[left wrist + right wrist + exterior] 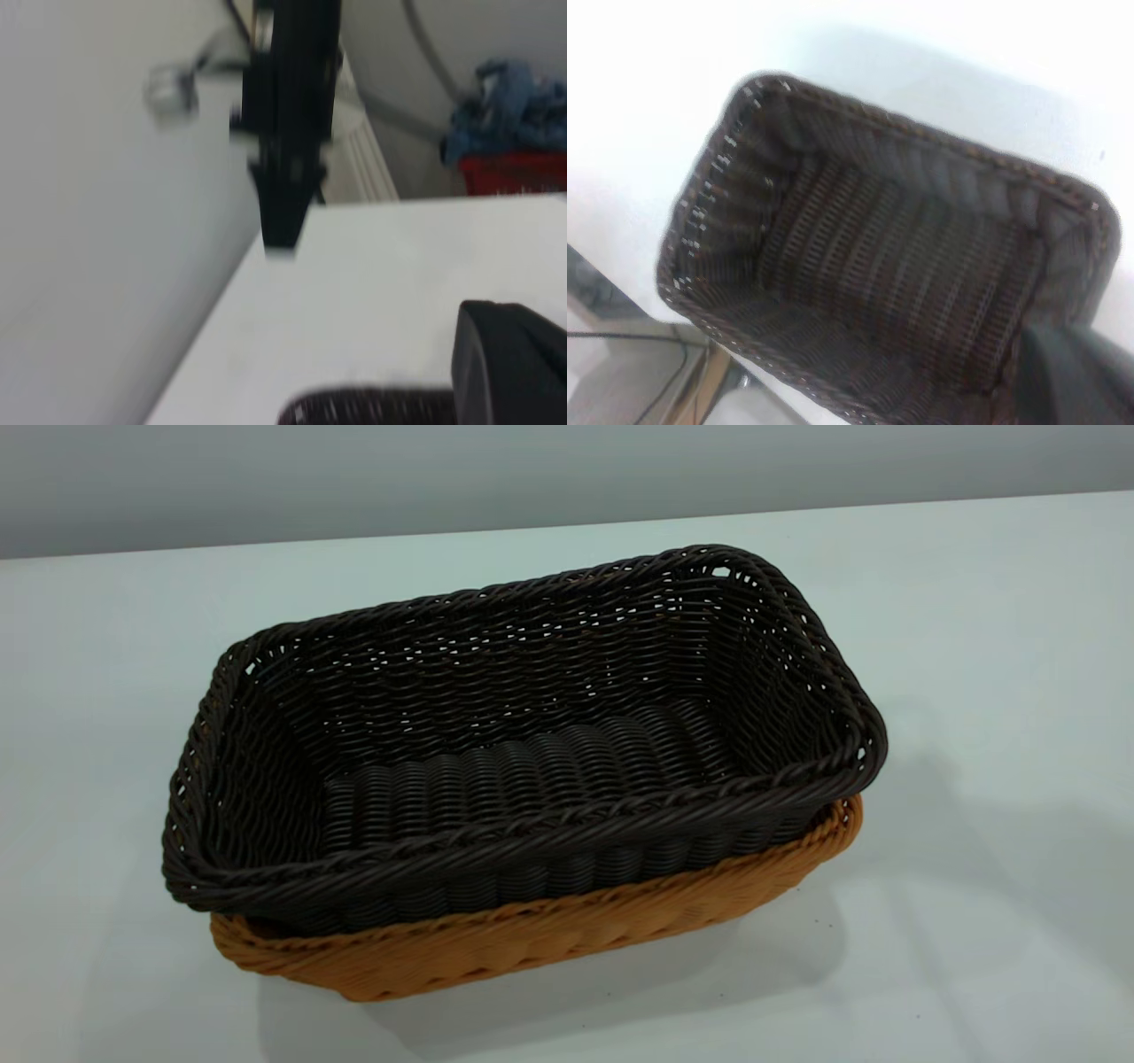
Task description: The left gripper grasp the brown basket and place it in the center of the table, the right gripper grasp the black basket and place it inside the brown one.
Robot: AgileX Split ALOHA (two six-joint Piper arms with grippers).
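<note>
The rectangular dark brown-black woven wicker basket (523, 726) sits nested inside the rectangular orange-tan woven wicker basket (549, 934) on the plain white counter (974, 646). The right claw (1072, 376) hovers above one end of the dark basket; it is shut and empty, while whether the left claw is parted cannot be told.

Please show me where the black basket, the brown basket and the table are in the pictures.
black basket (532, 779): exterior view, on its woven floor.
brown basket (532, 948): exterior view, on its near side wall.
table (974, 957): exterior view, on bare white top.
</note>
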